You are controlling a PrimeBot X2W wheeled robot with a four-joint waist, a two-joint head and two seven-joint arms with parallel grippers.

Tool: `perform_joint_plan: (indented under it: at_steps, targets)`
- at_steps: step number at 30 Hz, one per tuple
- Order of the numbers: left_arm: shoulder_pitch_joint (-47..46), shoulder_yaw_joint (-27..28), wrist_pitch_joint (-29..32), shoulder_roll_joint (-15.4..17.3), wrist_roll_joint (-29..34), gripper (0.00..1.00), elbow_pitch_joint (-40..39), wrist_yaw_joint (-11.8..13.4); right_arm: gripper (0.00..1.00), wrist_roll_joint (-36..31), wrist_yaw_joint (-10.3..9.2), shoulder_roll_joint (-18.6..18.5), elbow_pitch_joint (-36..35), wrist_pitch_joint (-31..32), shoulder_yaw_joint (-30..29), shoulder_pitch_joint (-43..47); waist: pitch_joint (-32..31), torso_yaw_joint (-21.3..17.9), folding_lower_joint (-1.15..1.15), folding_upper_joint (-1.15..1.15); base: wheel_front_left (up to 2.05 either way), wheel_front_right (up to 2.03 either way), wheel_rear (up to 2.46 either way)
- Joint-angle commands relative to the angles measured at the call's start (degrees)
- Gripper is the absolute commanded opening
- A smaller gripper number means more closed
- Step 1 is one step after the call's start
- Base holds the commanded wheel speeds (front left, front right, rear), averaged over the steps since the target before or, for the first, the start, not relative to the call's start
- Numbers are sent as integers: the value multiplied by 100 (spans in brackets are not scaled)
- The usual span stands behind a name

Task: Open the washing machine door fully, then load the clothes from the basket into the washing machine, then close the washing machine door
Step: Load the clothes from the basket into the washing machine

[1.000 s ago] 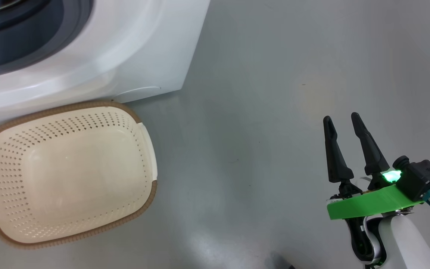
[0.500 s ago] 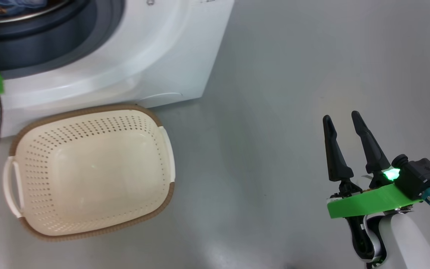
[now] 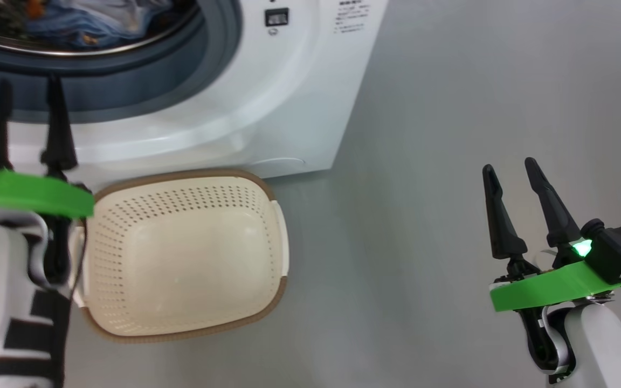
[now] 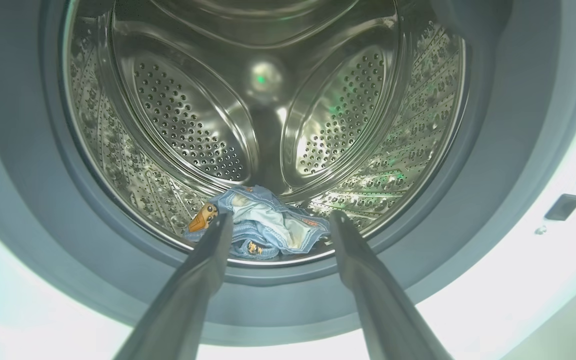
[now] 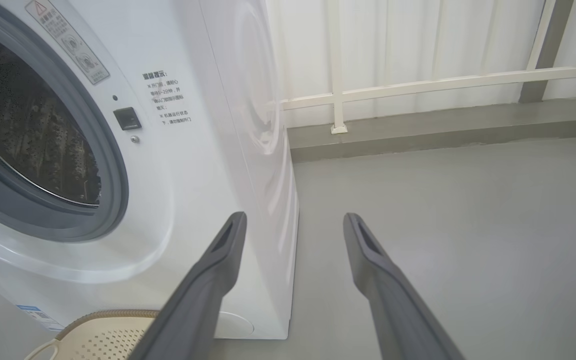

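Note:
The white washing machine stands with its drum mouth uncovered; its door is out of view. Light-blue clothes lie at the bottom front of the steel drum, also seen in the head view as clothes. The cream basket sits on the floor right against the machine's front, with nothing inside. My left gripper is open, holding nothing, just outside the grey seal and pointing into the drum. My right gripper is open over bare floor, far right of the basket.
Grey floor stretches right of the machine. In the right wrist view, a raised kerb and a white railing run behind it. A small black latch sits right of the drum mouth.
The camera has swung, so the machine and basket sit further right in the picture. My left arm has come into view at the lower left, fingers before the drum. The right gripper stays open.

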Motion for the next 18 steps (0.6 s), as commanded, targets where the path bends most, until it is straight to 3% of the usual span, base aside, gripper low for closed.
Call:
perform_joint_plan:
  at_steps: [1, 18]
  targets:
    - [202, 174, -36, 187, 88, 100, -233, 3, 100, -35, 26, -94, -104, -46, 61, 73, -244, 244, 0, 0, 0, 0, 0]
    - [1703, 405, -36, -265, 700, 100, -1035, 3, 100, 53, 26, -447, -20, -46, -63, 554, -998, 930, 0, 0, 0, 0, 0]
